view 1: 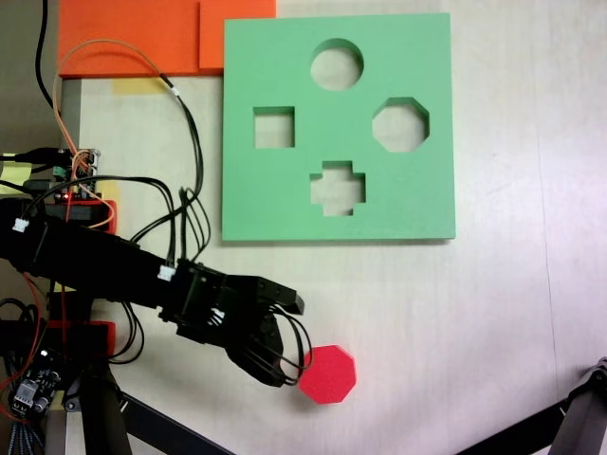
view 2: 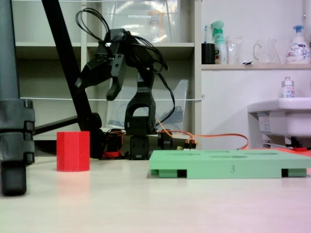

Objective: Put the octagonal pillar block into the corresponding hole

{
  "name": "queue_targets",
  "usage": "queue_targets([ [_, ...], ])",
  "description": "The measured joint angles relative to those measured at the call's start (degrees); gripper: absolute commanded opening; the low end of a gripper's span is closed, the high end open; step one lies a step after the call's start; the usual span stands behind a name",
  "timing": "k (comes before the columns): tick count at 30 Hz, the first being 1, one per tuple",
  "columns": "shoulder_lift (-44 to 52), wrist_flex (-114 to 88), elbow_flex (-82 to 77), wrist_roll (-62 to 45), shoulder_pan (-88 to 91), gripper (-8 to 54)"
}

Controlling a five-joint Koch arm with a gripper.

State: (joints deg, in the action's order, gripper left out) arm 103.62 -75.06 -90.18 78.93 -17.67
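Note:
The octagonal pillar block (view 1: pixel 329 374) is a bright red foam prism standing upright on the pale table, well in front of the green foam board (view 1: pixel 285 199). The corresponding hole (view 1: pixel 400 124) is the eight-sided cutout at the board's right, and it is empty. My black gripper (view 1: pixel 296 341) is open, just left of the block as seen from above. From the side, the gripper (view 2: pixel 95 92) hangs high above the block (view 2: pixel 73 150) with nothing between its jaws. The board (view 2: pixel 228 164) lies flat to the right.
The board also has a round cutout (view 1: pixel 337 64), a square one (view 1: pixel 273 128) and a cross-shaped one (view 1: pixel 338 187). Orange foam pieces (view 1: pixel 133 38) lie at the top left. Black tripod legs (view 1: pixel 569 417) cross the bottom corners. Loose cables (view 1: pixel 190 142) run beside the board.

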Motion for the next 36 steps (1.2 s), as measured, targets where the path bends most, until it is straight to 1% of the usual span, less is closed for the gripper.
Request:
queue_targets([
  [1, -1.7, -0.7, 1.6, -1.6, -0.4, 45.2],
  [4, -9.6, -5.2, 7.0, -10.9, -3.4, 45.3],
  [5, -10.8, -5.6, 7.0, -12.1, -4.1, 45.5],
  [7, -12.6, -5.7, 7.1, -13.4, -5.3, 49.0],
  [8, -13.5, -5.7, 7.3, -13.7, -5.7, 49.6],
  [15, -19.8, -5.9, 10.5, -17.4, -8.2, 50.4],
  [16, -20.8, -5.9, 11.2, -17.7, -8.3, 52.0],
  [28, -25.4, -5.9, 13.8, -17.6, -7.6, 51.9],
  [36, -25.8, -5.4, 14.1, -13.5, -4.8, 51.9],
])
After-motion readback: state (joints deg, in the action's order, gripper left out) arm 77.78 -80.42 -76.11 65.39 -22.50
